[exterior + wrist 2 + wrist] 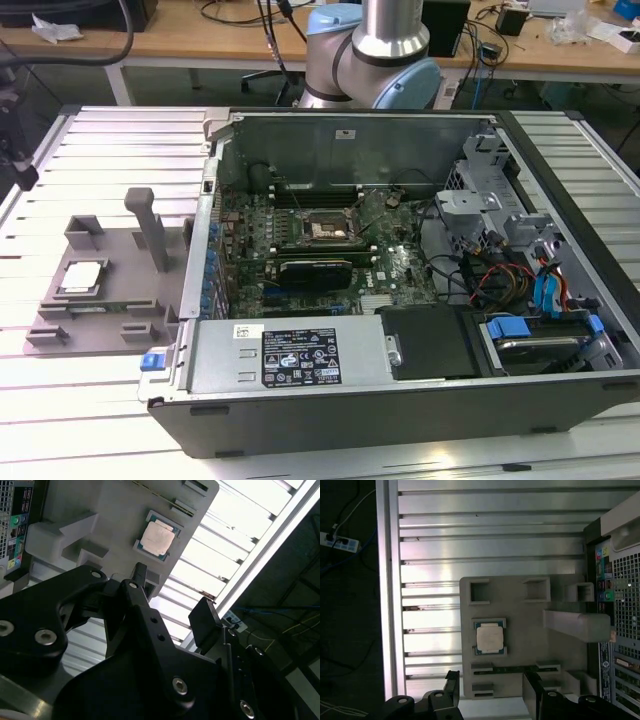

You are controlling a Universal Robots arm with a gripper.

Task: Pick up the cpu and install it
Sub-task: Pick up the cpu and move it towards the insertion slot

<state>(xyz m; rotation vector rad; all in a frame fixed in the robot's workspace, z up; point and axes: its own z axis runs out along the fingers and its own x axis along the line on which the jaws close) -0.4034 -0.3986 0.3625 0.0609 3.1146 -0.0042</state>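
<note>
Item: cpu [82, 277], seated in grey tray [120, 255] on bench [110, 140], at 9 o'clock of open computer case [400, 410]; end effector [490, 677] spread, empty, poised over tray. Step judged: approach for pick-up; squared alignment across the chip's edges is called for before closing

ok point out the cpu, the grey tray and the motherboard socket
cpu [489, 638]: first wrist view, middle of its metal top
grey tray [120, 258]: exterior view, bare flat surface beside the cpu
motherboard socket [325, 230]: exterior view, centre of the socket
</note>
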